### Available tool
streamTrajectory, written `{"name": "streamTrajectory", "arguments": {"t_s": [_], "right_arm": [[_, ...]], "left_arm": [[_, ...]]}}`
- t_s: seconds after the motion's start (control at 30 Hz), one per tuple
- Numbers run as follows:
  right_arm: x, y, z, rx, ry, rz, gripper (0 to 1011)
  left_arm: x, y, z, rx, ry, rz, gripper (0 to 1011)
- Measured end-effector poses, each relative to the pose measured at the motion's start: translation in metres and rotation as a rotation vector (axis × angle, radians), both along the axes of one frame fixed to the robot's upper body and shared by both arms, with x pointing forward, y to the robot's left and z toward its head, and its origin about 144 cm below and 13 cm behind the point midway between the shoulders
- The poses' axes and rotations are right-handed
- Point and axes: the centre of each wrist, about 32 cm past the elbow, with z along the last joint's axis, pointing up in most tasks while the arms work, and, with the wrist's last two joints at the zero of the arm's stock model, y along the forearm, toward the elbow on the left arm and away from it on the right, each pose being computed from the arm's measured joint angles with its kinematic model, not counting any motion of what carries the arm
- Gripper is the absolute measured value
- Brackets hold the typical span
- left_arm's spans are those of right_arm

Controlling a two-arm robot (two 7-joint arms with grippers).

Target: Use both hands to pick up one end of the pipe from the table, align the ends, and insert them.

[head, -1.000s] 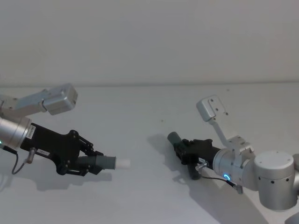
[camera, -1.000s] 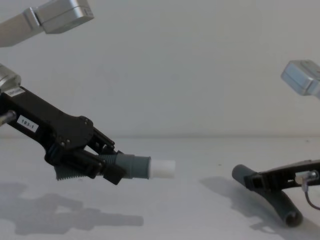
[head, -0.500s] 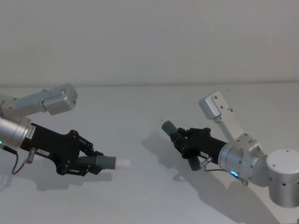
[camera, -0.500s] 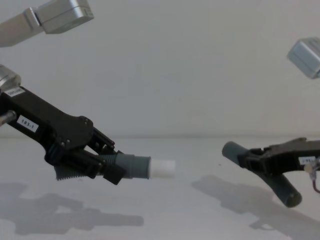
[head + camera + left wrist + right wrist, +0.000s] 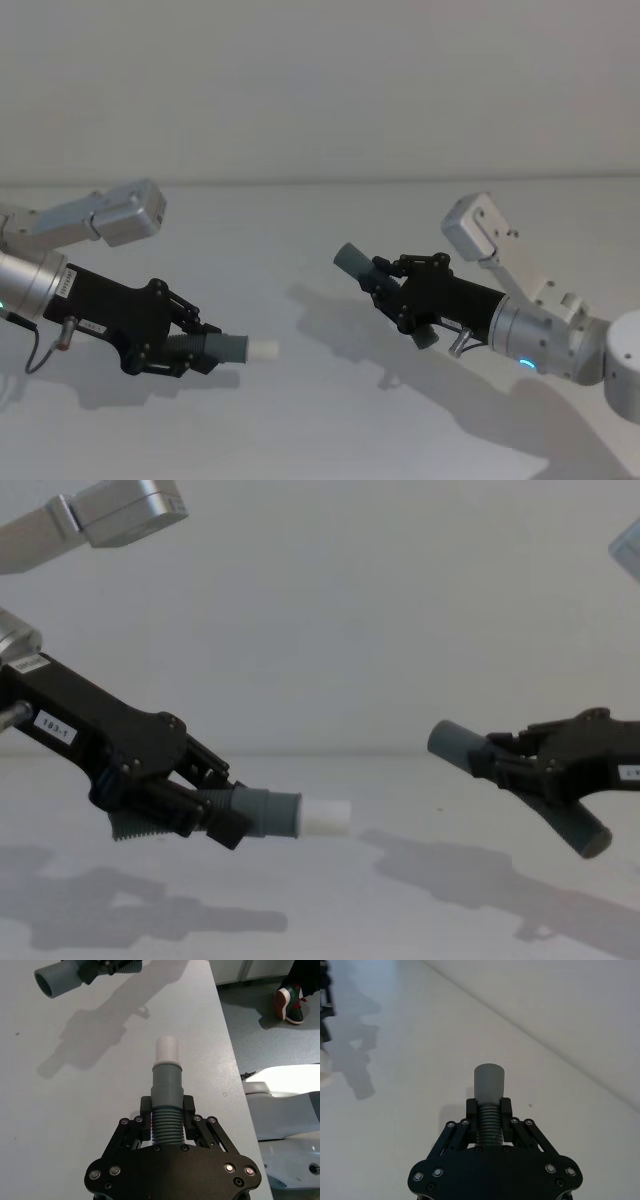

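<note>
Above the white table [image 5: 300, 420]: 2 pipe pieces, both held clear of it. Left gripper [image 5: 196, 350] clamped on the white-tipped piece [image 5: 240, 348]; right gripper [image 5: 388, 290] clamped on the socket piece [image 5: 352, 262]. Cuffs facing, well apart.

1. I am working in what looks like a robotics test lab, not a home or a shop.
2. My table [image 5: 300, 430] is a plain white matte slab with a bare pale wall [image 5: 320, 80] behind it.
3. Past the table edge, my left wrist camera shows a grey speckled floor [image 5: 280, 1050] and a white moulded housing [image 5: 285, 1105].
</note>
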Motion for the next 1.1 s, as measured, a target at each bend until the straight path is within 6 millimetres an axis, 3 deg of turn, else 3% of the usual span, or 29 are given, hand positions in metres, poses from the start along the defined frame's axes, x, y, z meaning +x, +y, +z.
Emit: {"name": "streamTrajectory", "arguments": {"t_s": [1.1], "right_arm": [[0.027,-0.066,0.016,-0.098,-0.287,0.558,246]], "left_arm": [[0.000,0.000,0.000,0.000,0.000,0.000,329]]}}
